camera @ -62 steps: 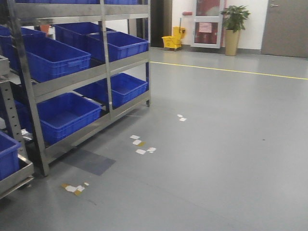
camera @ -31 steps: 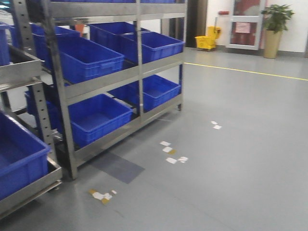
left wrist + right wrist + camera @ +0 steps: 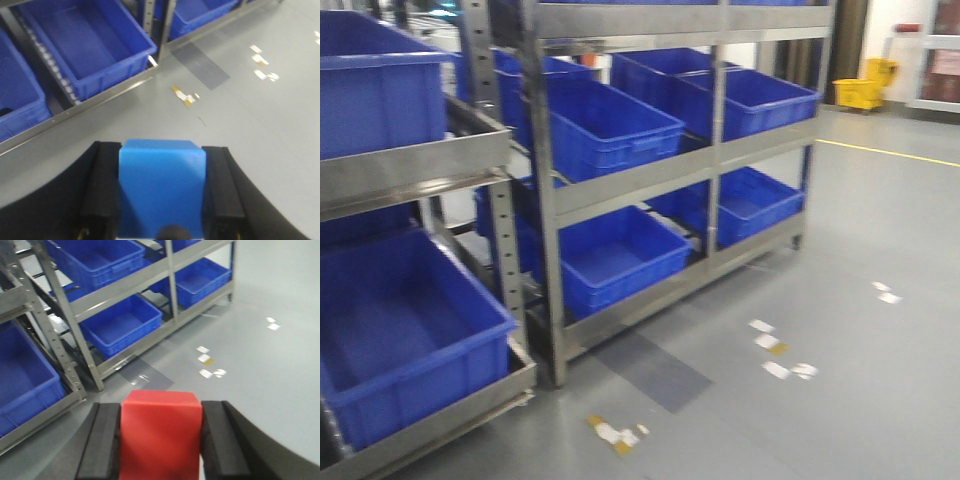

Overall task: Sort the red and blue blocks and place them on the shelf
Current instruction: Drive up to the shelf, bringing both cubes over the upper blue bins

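Note:
My left gripper (image 3: 161, 151) is shut on the bright blue block (image 3: 162, 190), which fills the gap between its black pads, above the grey floor. My right gripper (image 3: 161, 407) is shut on the red block (image 3: 161, 437) in the same way. A tiered steel-framed shelf rack (image 3: 542, 200) stands ahead and to the left in the front view. It also shows in the right wrist view (image 3: 75, 347), and its bottom rail shows in the left wrist view (image 3: 100, 97). White roller tracks (image 3: 52, 70) run between its bins. Neither gripper shows in the front view.
Large blue plastic bins (image 3: 620, 125) sit on every rack tier, and a second rack with bins (image 3: 400, 340) is close at the left. Tape scraps (image 3: 775, 350) and a dark patch (image 3: 655, 370) mark the floor. A yellow mop bucket (image 3: 865, 92) stands far right.
The front view has swung left: the racks have slid rightward and grown larger, a nearer rack has come in at the left, and the plant and door have left the frame.

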